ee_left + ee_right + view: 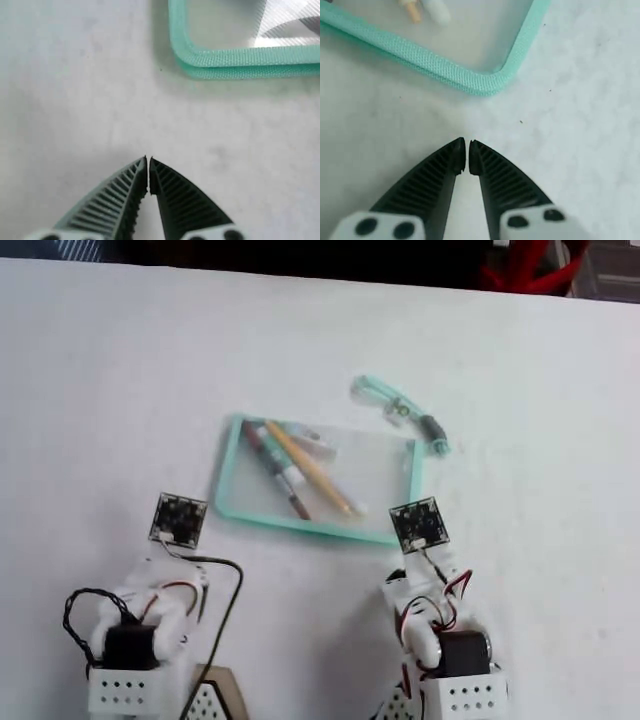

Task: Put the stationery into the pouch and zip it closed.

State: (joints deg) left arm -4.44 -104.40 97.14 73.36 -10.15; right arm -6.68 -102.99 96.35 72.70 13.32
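High view: clear, mint-edged pouch [385,478] holds perhaps three pens [310,472]; left gripper [148,162], right gripper [467,145] pressed together.

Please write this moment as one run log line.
left gripper shut | right gripper shut | pouch holds pens | teal item outside

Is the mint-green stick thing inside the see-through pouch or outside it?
Outside: the mint-green stick thing lies on the white table, beyond a corner of the green-edged see-through pouch.
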